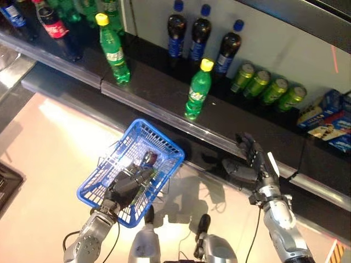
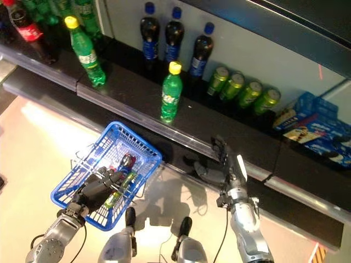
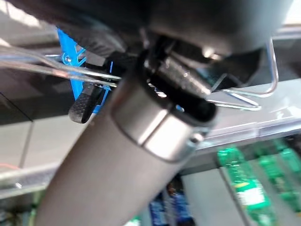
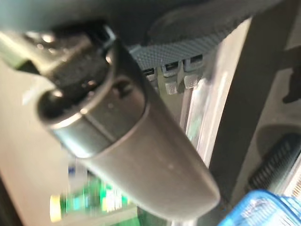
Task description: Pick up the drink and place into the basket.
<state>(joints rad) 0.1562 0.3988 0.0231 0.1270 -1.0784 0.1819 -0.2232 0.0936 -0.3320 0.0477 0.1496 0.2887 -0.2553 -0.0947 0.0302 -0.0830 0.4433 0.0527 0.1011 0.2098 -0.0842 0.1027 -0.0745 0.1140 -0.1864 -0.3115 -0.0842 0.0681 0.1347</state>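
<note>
Drink (image 1: pixel 198 90): green bottle w/ yellow cap, upright at front edge of dark shelf (image 1: pixel 159 96), not yet picked; we see it apart from both hands. Blue basket (image 1: pixel 167 143) below shelf, on L side; L hand (image 1: pixel 131 183) over it, fingers curled round wire handle (image 3: pixel 244 96). Bottles already lying in basket. R hand (image 1: pixel 255 156) raised near shelf edge, right of drink; fingers straight, together, holding nothing. Green cans (image 1: pixel 267 86) further back on shelf.
</note>
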